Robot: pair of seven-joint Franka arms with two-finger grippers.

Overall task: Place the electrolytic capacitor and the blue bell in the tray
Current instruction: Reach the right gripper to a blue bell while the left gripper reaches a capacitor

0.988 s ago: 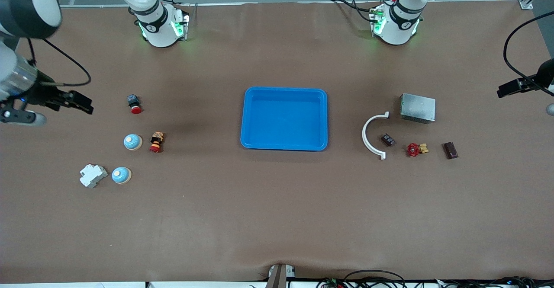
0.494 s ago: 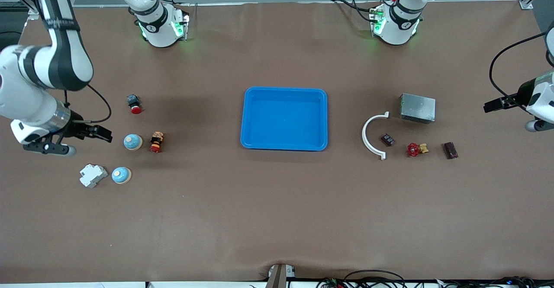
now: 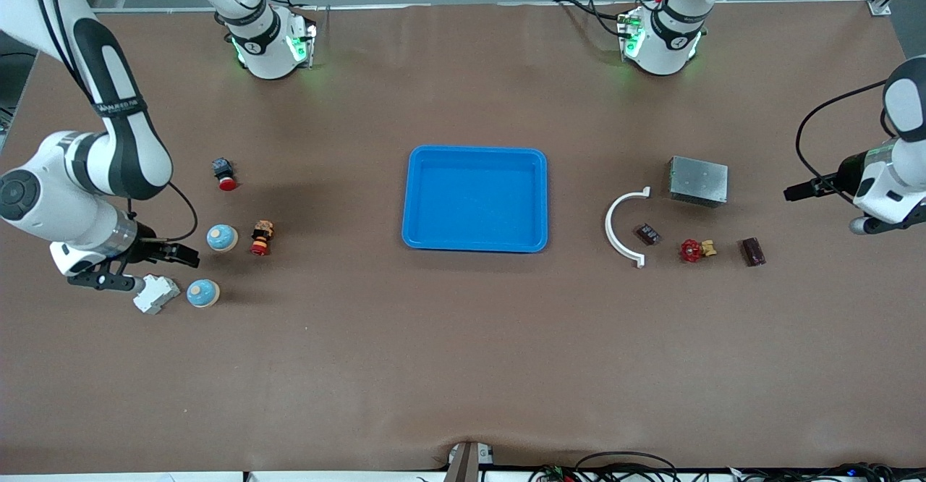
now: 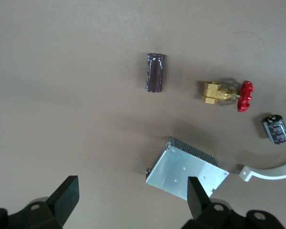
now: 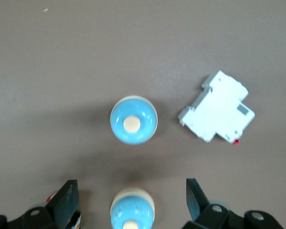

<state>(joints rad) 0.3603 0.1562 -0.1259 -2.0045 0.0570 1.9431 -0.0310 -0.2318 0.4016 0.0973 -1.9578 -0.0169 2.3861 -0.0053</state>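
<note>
Both pincers open, nothing in tray yet

Right pincer [image 3: 163,265], fingers apart and empty, hangs over the two round blue bells [image 5: 133,120] at the right arm's end of the brown surface [image 3: 463,366]. Beside them: a white plastic breaker block [image 5: 218,113]. Left pincer [image 4: 131,200], also spread and empty, is over bare table beside the grey metal box [image 4: 187,167]. The dark cylindrical electrolytic capacitor [image 4: 155,72] lies near the box, beside a red-handled brass valve [image 4: 227,94]. The shallow bright blue rectangular plastic tray [image 3: 475,244] sits mid-surface, well apart from both

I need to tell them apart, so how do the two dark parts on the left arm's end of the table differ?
The capacitor is a long maroon cylinder lying alone, toward the table's end from the red valve. The black part is shorter and blockier, with a label, beside the white arc. Both lie loose on the table, outside the tray.
</note>
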